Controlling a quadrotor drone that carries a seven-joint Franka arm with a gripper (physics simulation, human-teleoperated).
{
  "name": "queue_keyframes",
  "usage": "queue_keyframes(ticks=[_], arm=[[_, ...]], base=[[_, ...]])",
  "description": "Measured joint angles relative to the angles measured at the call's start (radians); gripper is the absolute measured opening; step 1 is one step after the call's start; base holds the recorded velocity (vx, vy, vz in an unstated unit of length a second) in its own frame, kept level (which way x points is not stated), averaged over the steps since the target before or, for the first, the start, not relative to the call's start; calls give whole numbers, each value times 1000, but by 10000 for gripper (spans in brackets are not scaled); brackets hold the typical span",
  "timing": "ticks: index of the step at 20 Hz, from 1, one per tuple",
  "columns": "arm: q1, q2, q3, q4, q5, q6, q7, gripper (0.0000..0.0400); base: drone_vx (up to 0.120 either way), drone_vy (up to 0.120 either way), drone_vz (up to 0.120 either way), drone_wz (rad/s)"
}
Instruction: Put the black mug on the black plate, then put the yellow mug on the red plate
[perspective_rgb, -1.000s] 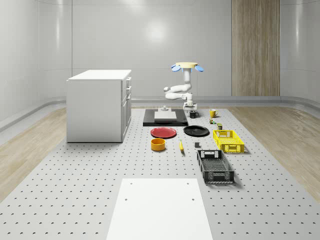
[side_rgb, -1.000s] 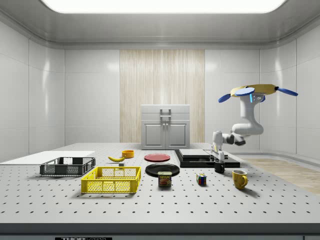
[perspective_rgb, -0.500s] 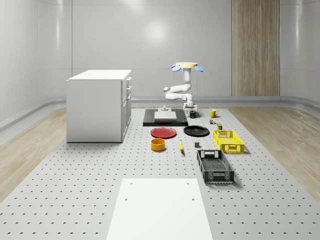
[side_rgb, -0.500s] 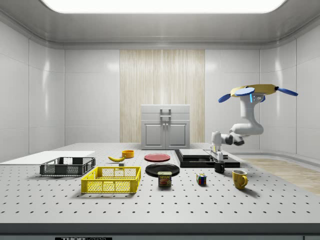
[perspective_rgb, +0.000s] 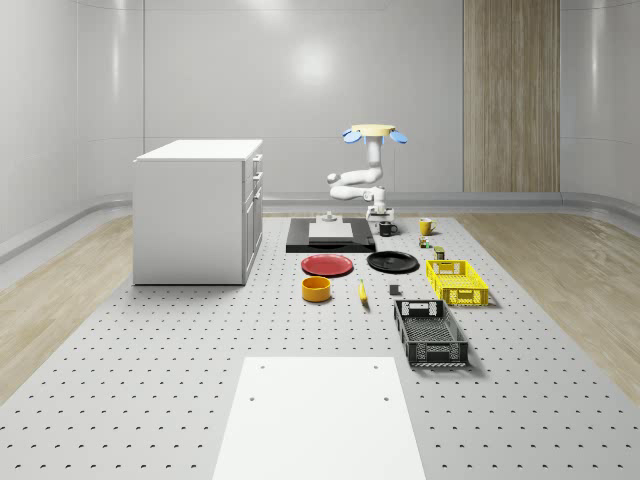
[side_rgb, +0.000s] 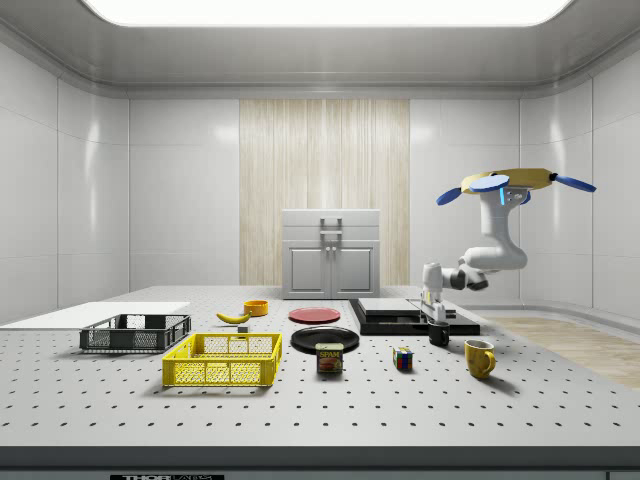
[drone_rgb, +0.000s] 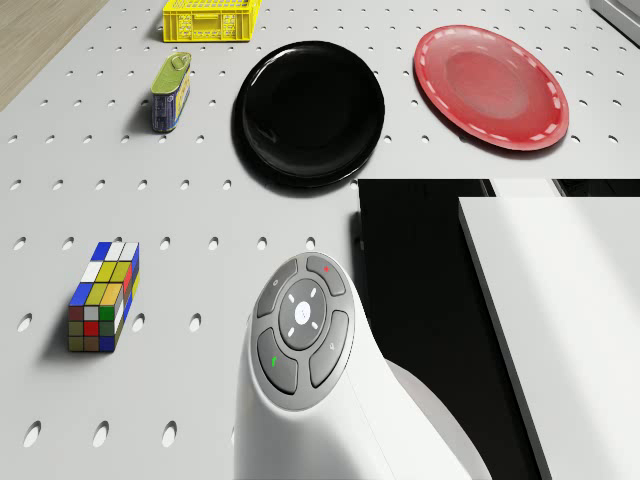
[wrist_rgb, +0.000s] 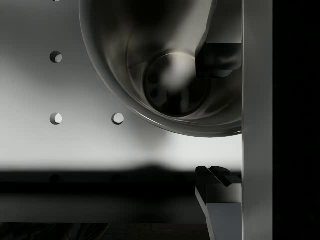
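The black mug (perspective_rgb: 386, 229) (side_rgb: 439, 337) stands on the table beside the black slab. My gripper (side_rgb: 437, 321) (perspective_rgb: 383, 222) (wrist_rgb: 218, 122) points straight down onto it and is open. Looking into the mug (wrist_rgb: 165, 75) from the wrist, one finger (wrist_rgb: 220, 60) hangs inside and the other (wrist_rgb: 217, 182) outside, with the wall between them and space on both sides. The drone (perspective_rgb: 374, 132) (side_rgb: 515, 181) hovers above the table's far end. The yellow mug (perspective_rgb: 426, 226) (side_rgb: 479, 357) stands apart, toward the whole-scene view's right. The black plate (perspective_rgb: 392, 262) (drone_rgb: 310, 108) and red plate (perspective_rgb: 328, 265) (drone_rgb: 490, 87) lie side by side.
A black slab with a white block (perspective_rgb: 330, 235) lies right beside the mug. A puzzle cube (drone_rgb: 103, 297), a can (drone_rgb: 171, 90), a yellow crate (perspective_rgb: 457, 281) and a black crate (perspective_rgb: 430, 333) sit nearby. A white cabinet (perspective_rgb: 198, 210) stands at the whole-scene view's left.
The arm's wrist has shifted slightly toward the side view's left over the black mug. The drone, mugs and plates stay where they were.
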Motion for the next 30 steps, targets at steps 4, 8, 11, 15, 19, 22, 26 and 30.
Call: queue_keyframes(ticks=[4, 8, 11, 15, 19, 22, 26, 30], arm=[[-3, -5, 2, 1, 3, 5, 2, 149], [-5, -10, 3, 1, 5, 10, 4, 124], [-7, -14, 4, 2, 7, 13, 5, 117], [-8, -16, 28, -5, 31, 6, 10, 113], [-9, -15, 81, -18, 83, -13, 18, 111], [-12, -15, 117, -25, 118, -24, 24, 110], [-16, -20, 145, -30, 147, -27, 29, 110], [-20, -28, 159, -31, 162, -23, 33, 110]], base=[[0, 0, 0, 0], [0, 0, 0, 0], [0, 0, 0, 0], [0, 0, 0, 0], [0, 0, 70, 0], [0, 0, 120, 0], [40, 0, 120, 0], [120, 0, 40, 0]])
